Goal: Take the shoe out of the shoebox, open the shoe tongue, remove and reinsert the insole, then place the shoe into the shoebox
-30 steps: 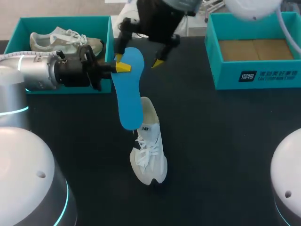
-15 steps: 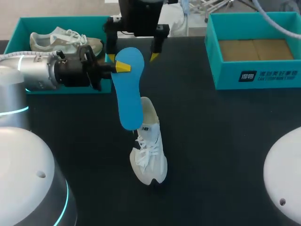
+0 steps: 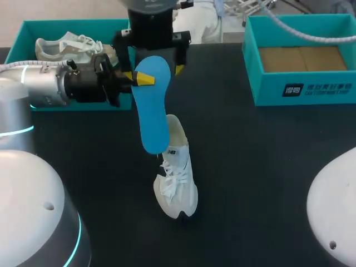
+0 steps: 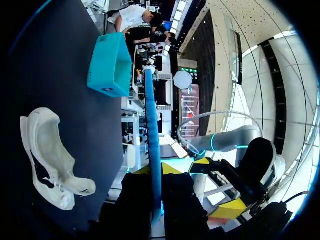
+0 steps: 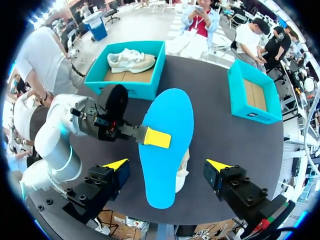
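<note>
Shoes, two white ones: one [image 3: 72,49] sits in the left teal shoebox [image 3: 78,23], one [image 3: 177,178] lies mid-worktop [image 3: 267,167]. The left fingers [image 3: 146,79] pinch the single blue insole [image 3: 151,105], held up near that second shoe. The right fingers [image 5: 116,164] straddle the insole, spread wide, touching nothing. A second teal shoebox [image 3: 303,89] at the right carries black print.

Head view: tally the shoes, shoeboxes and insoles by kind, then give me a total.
White shoes: 2
Teal shoeboxes: 2
Blue insole: 1
Total: 5
</note>
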Controlling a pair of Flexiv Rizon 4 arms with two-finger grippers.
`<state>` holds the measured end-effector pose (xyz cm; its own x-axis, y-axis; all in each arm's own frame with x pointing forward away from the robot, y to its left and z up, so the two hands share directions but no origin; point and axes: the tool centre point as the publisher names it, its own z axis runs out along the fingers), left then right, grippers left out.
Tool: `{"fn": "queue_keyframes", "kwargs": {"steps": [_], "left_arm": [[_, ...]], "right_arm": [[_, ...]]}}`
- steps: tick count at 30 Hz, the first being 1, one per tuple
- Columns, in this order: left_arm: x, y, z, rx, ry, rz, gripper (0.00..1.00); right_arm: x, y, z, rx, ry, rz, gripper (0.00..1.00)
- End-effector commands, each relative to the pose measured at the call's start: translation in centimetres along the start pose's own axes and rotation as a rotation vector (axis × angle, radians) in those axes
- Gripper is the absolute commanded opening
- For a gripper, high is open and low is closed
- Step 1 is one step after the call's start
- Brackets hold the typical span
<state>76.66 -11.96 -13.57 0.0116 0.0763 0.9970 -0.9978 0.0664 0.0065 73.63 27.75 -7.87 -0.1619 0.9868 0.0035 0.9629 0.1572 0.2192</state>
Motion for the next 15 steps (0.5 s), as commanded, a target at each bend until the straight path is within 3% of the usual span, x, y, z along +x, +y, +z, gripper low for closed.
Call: {"fn": "queue_keyframes", "kwargs": {"steps": [1, 14, 15], "left_arm": [[0.02, 0.14, -0.04, 0.003, 0.0, 0.001, 0.0], [0.02, 0.14, -0.04, 0.003, 0.0, 0.001, 0.0], [0.02, 0.14, -0.04, 0.003, 0.0, 0.001, 0.0]], "right_arm": [[0.33, 0.02, 0.03, -0.004, -0.04, 0.03, 1.0], [0.29, 0.01, -0.05, -0.016, -0.017, 0.029, 1.0], [0.23, 0.01, -0.06, -0.095, 0.087, 0.117, 1.0]]}}
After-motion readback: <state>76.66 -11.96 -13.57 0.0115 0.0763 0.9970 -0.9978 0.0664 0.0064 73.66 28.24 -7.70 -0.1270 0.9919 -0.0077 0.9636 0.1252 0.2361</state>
